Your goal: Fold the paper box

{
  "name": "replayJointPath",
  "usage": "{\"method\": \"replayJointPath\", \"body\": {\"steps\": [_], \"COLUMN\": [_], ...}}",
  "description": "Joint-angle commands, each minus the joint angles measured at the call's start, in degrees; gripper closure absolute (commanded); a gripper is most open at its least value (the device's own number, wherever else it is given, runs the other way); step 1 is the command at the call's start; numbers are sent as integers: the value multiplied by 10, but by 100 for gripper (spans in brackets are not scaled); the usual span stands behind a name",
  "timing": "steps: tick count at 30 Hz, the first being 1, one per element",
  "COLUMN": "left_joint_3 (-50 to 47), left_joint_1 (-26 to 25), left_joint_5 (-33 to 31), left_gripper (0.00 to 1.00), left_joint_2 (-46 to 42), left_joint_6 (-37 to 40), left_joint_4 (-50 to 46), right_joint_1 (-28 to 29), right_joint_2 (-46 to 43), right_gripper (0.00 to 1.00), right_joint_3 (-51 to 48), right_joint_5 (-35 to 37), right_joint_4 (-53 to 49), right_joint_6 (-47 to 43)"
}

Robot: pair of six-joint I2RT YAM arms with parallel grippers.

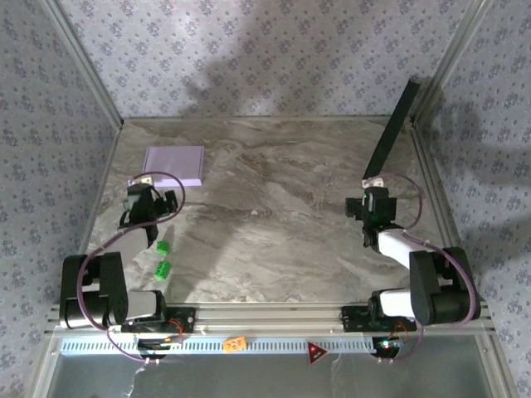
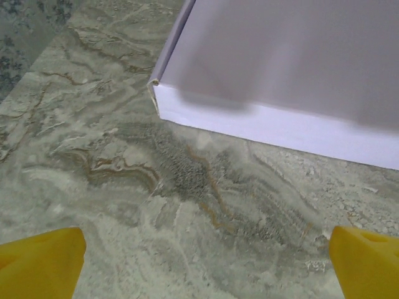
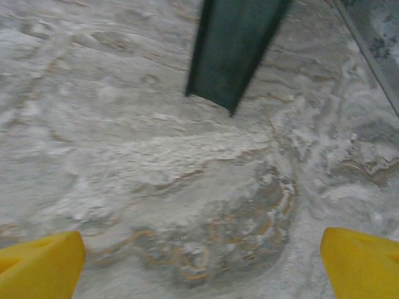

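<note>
The paper box (image 1: 174, 165) lies folded as a flat lavender rectangle on the table's far left; its near side wall and corner (image 2: 274, 75) show in the left wrist view. My left gripper (image 1: 143, 196) hangs just in front of the box, apart from it, open, with yellow fingertips (image 2: 40, 261) spread wide over bare marble. On the right side of the table my right gripper (image 1: 377, 199) is open too, its yellow fingertips (image 3: 361, 265) far apart and nothing between them.
A long black flat panel (image 1: 392, 133) leans against the right wall, its lower end (image 3: 234, 50) just ahead of my right gripper. Two small green blocks (image 1: 163, 258) lie near the left arm. The marble table (image 1: 274, 224) has metal frame edges.
</note>
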Motion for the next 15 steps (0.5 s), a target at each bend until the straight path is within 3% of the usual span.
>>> {"method": "replayJointPath", "body": {"steps": [1,4,6,10,15], "left_joint_3": [-7,-5,-4,-26,-30], "left_joint_1": [7,9,10,12,2], "left_joint_5": [36,60,72,98,127], "left_gripper": [0,0,0,0,0], "left_joint_2": [29,50,63,89,130], "left_joint_6": [5,12,25,35,61], "left_joint_4": [111,155,172,238,284], "right_joint_1": [-28,-62,-81,-84,-67], "right_joint_2": [17,33,58,127,118], "right_gripper": [1,1,1,1,1], "right_joint_3": [-13,-1,-26,-65,-26], "right_joint_5": [-54,-102,-142,-147,-117], "right_joint_4": [144,146,229,367,280], "right_joint_6": [-21,15,25,25,11]}}
